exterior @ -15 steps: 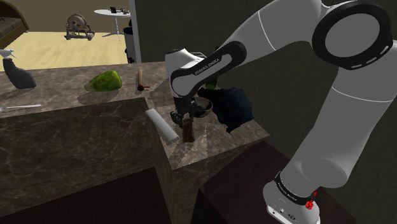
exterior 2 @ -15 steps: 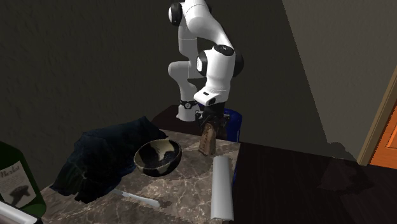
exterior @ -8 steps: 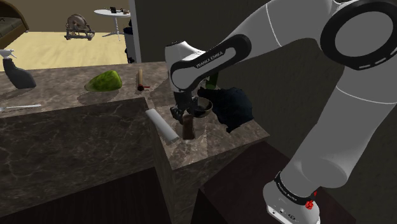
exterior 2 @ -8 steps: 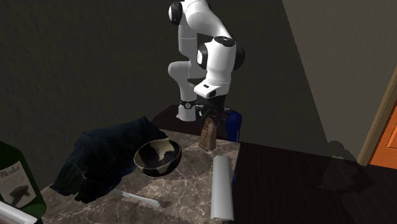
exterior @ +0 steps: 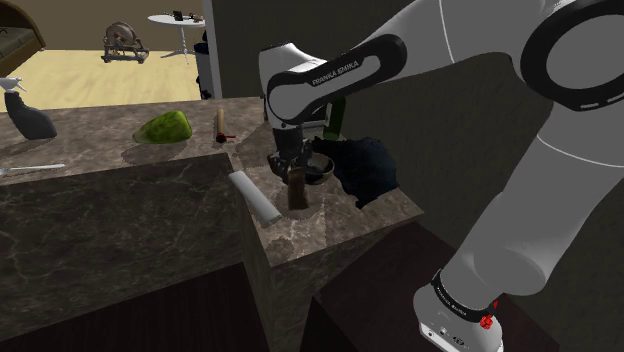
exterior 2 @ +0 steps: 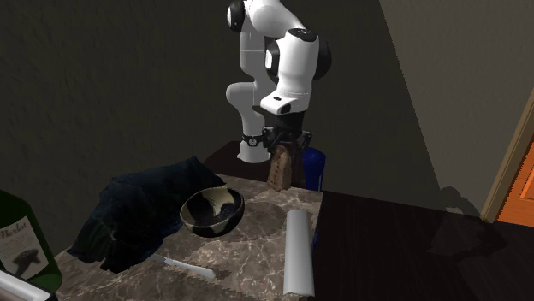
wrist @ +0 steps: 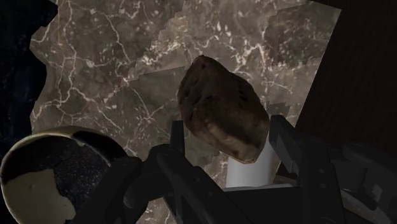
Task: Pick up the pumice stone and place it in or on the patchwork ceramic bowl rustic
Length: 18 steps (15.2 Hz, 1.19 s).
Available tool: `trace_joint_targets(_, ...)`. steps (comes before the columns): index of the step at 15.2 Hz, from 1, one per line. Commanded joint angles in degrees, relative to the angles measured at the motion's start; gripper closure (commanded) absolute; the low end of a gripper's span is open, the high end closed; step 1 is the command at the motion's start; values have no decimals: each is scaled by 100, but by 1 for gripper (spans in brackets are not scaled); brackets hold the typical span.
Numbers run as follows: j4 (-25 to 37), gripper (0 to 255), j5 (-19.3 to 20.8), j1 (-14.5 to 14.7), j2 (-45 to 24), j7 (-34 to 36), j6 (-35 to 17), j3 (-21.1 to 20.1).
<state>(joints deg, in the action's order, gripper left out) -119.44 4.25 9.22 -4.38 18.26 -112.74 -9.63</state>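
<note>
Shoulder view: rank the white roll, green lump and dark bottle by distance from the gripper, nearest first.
1. White roll, just left of the gripper, which clasps the pumice stone.
2. Green lump, farther back and left on the counter.
3. Dark bottle, at the view's far left edge.

1. Bare brown marble counter [exterior 2: 257, 242] lies open for my claw [exterior 2: 283, 154] between the dark cream-patched bowl [exterior 2: 212, 211] and the white roll [exterior 2: 299, 252].
2. A dark crumpled cloth [exterior 2: 141, 214] presses against the bowl's side.
</note>
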Motion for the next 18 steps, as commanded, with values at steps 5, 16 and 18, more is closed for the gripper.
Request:
trace_joint_targets(5,235,255,-45,-1,190,-44,421,-5)
trace_joint_targets(16,815,255,-99,-4,429,-117,1234,-4)
trace_joint_targets(18,937,255,-105,-4,457,-128,1384,-4)
